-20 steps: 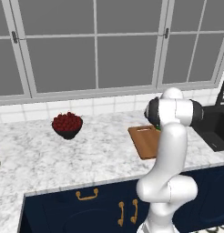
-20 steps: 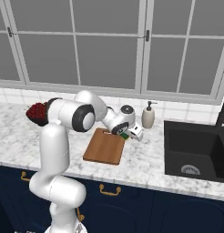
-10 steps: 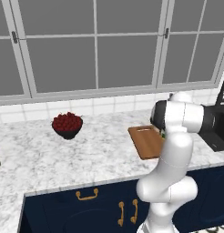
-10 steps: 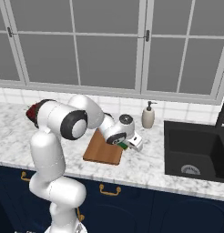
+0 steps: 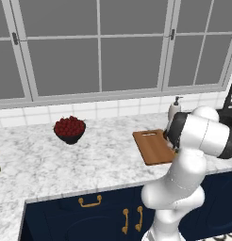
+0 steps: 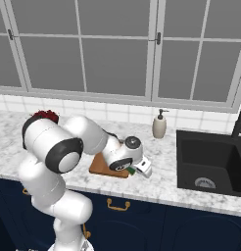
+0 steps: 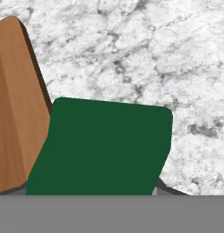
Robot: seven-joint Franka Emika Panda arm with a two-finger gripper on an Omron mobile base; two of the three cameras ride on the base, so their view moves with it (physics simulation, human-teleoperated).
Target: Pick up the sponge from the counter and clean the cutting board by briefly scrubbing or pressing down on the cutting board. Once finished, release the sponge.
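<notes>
Hand view looks straight down on the green scouring top of the sponge (image 7: 102,148), which sits close under the camera and hides the tips of the fingers. Its long axis runs roughly up and down that view, tilted a little, with the rounded far corners pointing toward the bare marbled worktop (image 7: 145,54). Along the left of the same view lies the cutting board (image 7: 16,104), brown wood with a rounded corner; the sponge's left edge overlaps the board's dark side edge there, though whether the two touch cannot be told.

From the right base view, the arm bends low over the worktop (image 6: 164,184), and the gripper (image 6: 133,170) is down at the board's near right corner, just off its edge and toward the sink (image 6: 210,164). A sliver of green sponge (image 6: 131,170) shows under the hand — the fingers are closed on it, gripping it from the sides. The cutting board (image 6: 100,165) lies flat, mostly hidden by the forearm, with its long axis running away from the front edge of the worktop.

From the left base view, the cutting board (image 5: 153,147) is clearer: its slot handle sits at the far short end, toward the window, and the near end points at the cabinet front. A soap dispenser (image 5: 174,109) stands behind it near the tiled wall, and a dark bowl of red fruit (image 5: 69,130) rests well apart to the left.
</notes>
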